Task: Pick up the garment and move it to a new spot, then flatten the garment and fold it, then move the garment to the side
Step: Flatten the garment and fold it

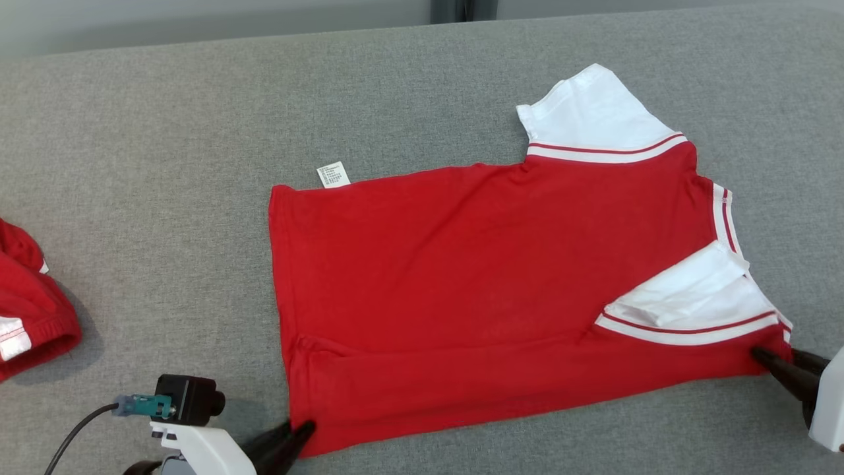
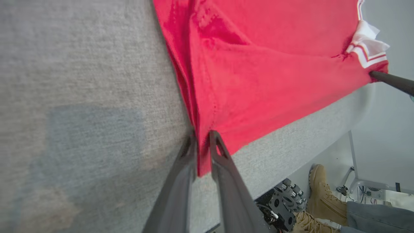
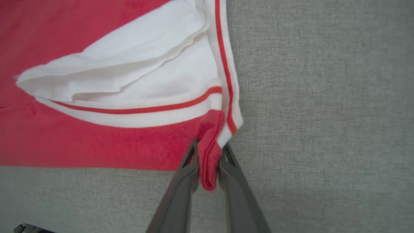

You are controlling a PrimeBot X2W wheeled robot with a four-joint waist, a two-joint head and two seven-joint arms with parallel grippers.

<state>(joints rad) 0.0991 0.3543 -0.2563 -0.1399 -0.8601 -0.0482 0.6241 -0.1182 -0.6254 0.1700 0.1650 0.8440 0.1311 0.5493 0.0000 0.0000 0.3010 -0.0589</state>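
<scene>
— Red jersey garment with white striped sleeves [image 1: 475, 264], where is it?
— Lying spread on the grey felt counter [image 1: 165, 132], near sleeve folded onto the body.
— And the fingers?
— Left fingers [image 2: 193, 147] clamp its near hem corner; right fingers [image 3: 195, 153] clamp the near shoulder corner.

The red shirt [image 1: 461, 264] lies spread flat on the grey table [image 1: 165, 132], hem to the left and neck to the right. Its far white sleeve [image 1: 593, 119] sticks out, while the near white sleeve [image 1: 692, 300] is folded onto the body. A white label [image 1: 333, 174] pokes out at the far left corner.
</scene>
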